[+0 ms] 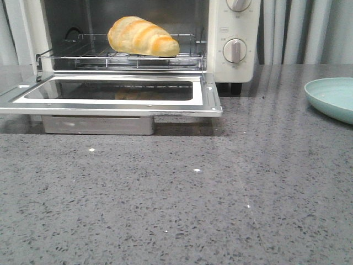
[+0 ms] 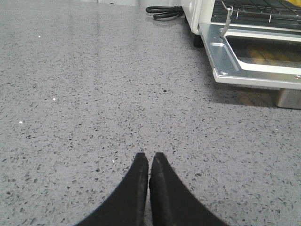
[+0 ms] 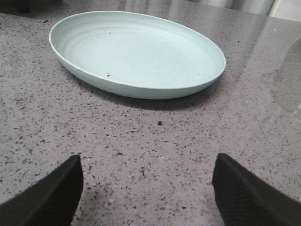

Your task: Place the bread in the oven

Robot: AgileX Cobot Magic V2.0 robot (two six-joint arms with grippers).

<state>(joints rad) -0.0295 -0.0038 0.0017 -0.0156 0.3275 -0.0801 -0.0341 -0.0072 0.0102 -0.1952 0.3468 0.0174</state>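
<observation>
The golden-brown striped bread (image 1: 142, 36) lies on the wire rack in the cream-white oven (image 1: 231, 49). The left gripper (image 2: 149, 162) is closed, empty; the right gripper (image 3: 146, 172) wide open, empty. Next, lift the glass door (image 1: 110, 95) gently from its front edge.

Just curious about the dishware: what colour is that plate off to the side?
The plate is a pale mint green, plain apart from faint rings; the right wrist view shows it best.

Small marks beside the oven (image 1: 234, 61) knobs are too blurred to read
</observation>
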